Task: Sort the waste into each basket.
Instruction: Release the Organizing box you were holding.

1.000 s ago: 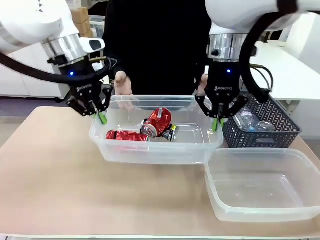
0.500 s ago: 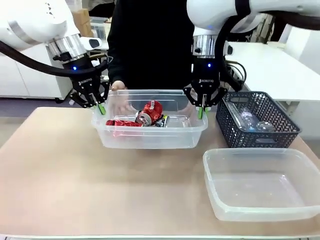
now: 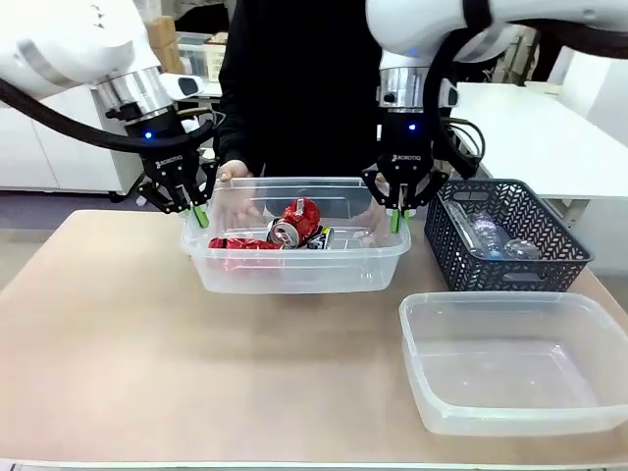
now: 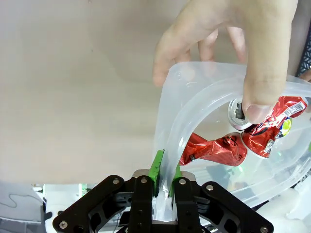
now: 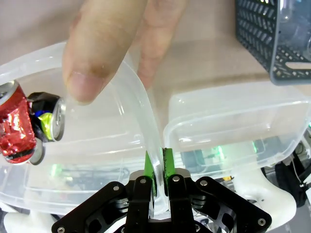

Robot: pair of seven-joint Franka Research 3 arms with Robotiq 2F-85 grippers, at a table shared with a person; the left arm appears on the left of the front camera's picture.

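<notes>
Since the earlier frame, the transparent bin [image 3: 294,280] has travelled away from your side toward the person, and both arms have gone with it. The last half second adds almost no shift. Left fingers [image 3: 200,216] are pinched narrow on the rim of one short end. Right fingers [image 3: 395,221] are pinched the same way on the opposite short end. Each wrist view shows the thin rim clamped between the green pads. The bin's long axis therefore runs straight from one set of fingers to the other, and the load hangs between them. Crushed red cans [image 3: 294,226] lie inside the bin, closer to the left fingers than to the right. Note the person's hands [image 3: 231,177] on the far rim, one just beyond each set of fingers, with a thumb hooked over the edge. Whether the base rests on the desk [image 3: 98,343] cannot be told. Beyond the right fingers stands a dark lattice basket [image 3: 510,265] holding clear bottles [image 3: 486,235]. An empty shallow tub [image 3: 510,422] sits on the near side of that basket. Treat any coming move as a paired one, since either arm leading would twist the rim against the person's thumbs.
</notes>
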